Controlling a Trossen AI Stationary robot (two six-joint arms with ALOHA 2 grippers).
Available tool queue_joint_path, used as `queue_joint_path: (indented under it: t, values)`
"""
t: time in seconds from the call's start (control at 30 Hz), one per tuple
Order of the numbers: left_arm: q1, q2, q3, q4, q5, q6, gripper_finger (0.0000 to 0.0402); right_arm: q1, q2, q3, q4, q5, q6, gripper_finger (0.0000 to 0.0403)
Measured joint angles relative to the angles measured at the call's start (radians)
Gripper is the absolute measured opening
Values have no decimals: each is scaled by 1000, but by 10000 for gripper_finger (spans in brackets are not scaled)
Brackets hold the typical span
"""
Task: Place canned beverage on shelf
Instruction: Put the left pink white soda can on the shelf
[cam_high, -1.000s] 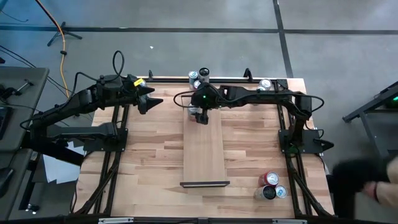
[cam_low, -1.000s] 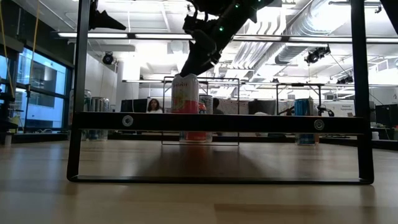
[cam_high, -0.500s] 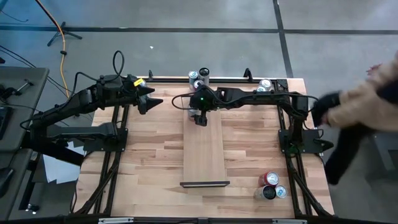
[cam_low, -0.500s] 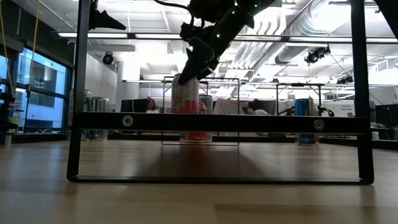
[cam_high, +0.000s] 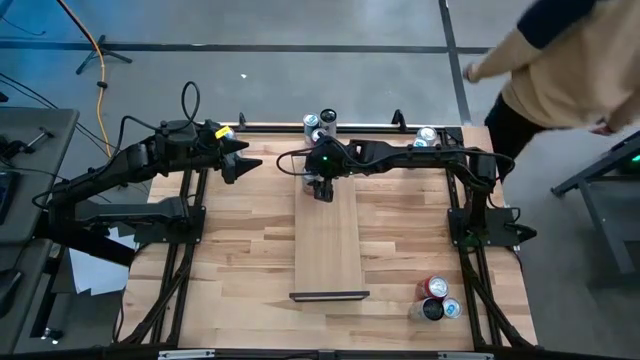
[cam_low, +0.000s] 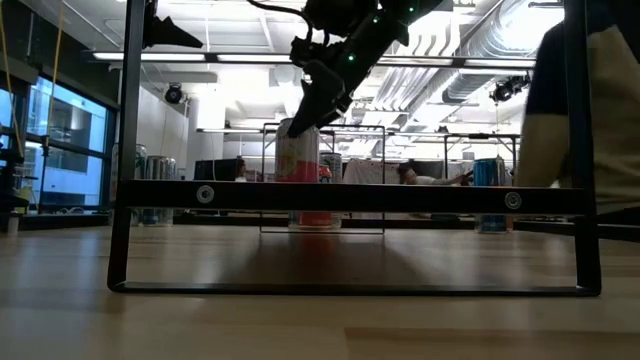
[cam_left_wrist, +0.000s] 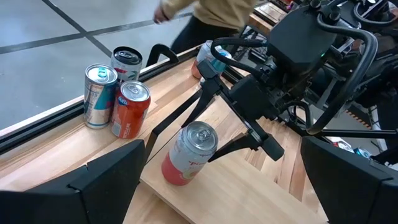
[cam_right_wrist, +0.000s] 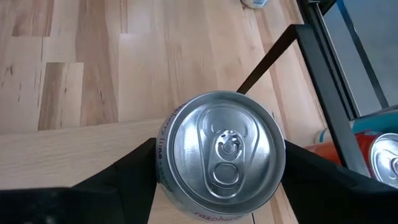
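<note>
We see the right claw (cam_high: 319, 188) closed on the pink can (cam_left_wrist: 188, 154), upright on the shelf (cam_high: 327, 245), upper centre. Left claw (cam_high: 243, 160), upper left: open and empty.

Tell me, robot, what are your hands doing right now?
Right hand over pale wooden plank shelf, fingers either side of pink-and-white can, which stands on the plank. Left hand idle, apart. Nothing in the way.

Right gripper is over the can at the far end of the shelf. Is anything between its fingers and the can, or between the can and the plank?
Nothing visible is. The can stands upright on the far end of the shelf, base on the plank. The right gripper is closed, its fingers against either side of the can with nothing between. The left gripper waits off to the side.
</note>
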Motion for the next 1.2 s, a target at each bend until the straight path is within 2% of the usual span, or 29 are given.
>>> queue_joint_path:
  t: [0.2,0.37,0.5,0.6,0.77,1.2]
  values:
    - [0,0,0,0,16,1,390,16,-13,0,-32,53,186,274]
    - [0,0,0,0,17,2,390,68,-13,0,-22,181,504,274]
    - [0,0,0,0,16,2,390,124,-13,0,-19,317,660,274]
    - [0,0,0,0,15,2,390,147,-12,8,-37,352,753,274]
    - [0,0,0,5,13,2,390,157,33,124,-204,445,764,274]
    - [0,0,0,7,13,2,390,150,224,378,-368,512,689,274]
